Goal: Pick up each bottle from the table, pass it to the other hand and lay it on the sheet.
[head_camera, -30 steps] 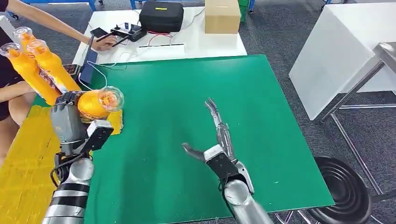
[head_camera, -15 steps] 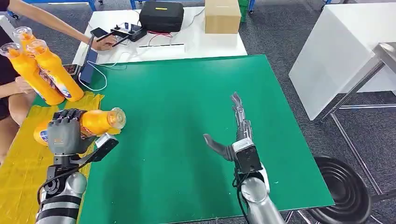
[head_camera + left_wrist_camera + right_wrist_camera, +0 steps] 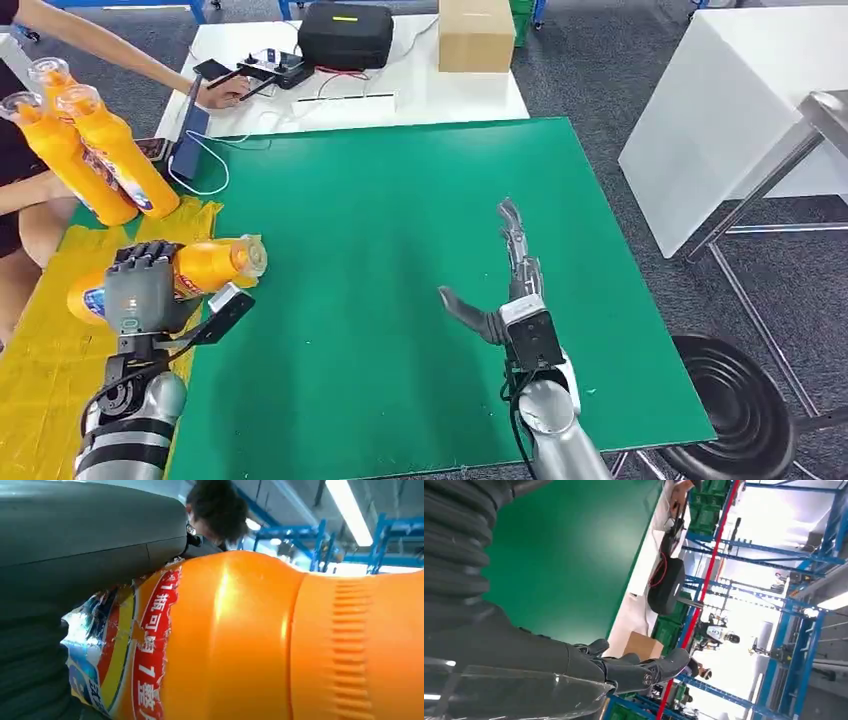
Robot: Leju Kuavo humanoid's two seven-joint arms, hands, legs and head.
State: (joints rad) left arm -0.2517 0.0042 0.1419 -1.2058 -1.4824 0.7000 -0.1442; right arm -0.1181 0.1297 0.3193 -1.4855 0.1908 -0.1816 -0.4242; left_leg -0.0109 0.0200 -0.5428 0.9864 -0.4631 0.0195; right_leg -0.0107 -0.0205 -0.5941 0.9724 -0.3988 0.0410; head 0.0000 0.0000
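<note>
The left hand [image 3: 140, 290] is wrapped tight around an orange bottle [image 3: 205, 265]. The bottle lies on its side in the hand, low over the yellow sheet [image 3: 50, 360], right by the edge of the green table [image 3: 400, 220]. Its cap end points toward the green table. Up close, the orange bottle [image 3: 280, 640] has a red and blue label. The right hand [image 3: 505, 290] is over the green table with its fingers spread apart and nothing in it. At the far left three more orange bottles [image 3: 90, 150] stand by the far end of the sheet.
</note>
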